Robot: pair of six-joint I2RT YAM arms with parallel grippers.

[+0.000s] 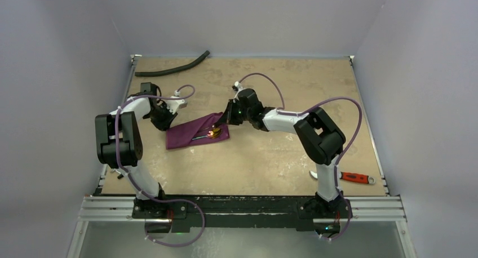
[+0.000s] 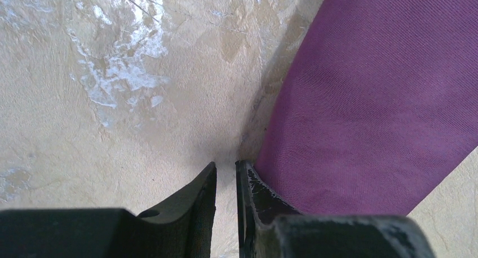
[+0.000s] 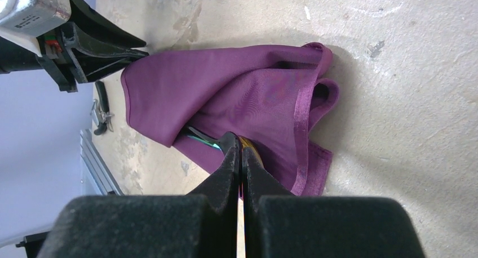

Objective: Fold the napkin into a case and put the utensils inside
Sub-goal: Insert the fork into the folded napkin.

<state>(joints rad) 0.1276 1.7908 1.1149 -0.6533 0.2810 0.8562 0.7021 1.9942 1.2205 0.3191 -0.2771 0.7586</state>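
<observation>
On the left, my left claw (image 2: 225, 167) sat low on the beige counter (image 1: 270, 162), against the left edge of the plum-purple, slightly shiny cloth napkin (image 1: 189, 135). Its jaws were narrow with only bare counter between them, probably ready to pinch that edge. The napkin lay loosely folded mid-counter, and the thin teal-handled spoon (image 1: 211, 134) with a gold bowl showed at its right opening. My right claw (image 3: 238, 144) reached in from a bent elbow, jaws closed at that opening. I could not tell whether it pinched anything.
</observation>
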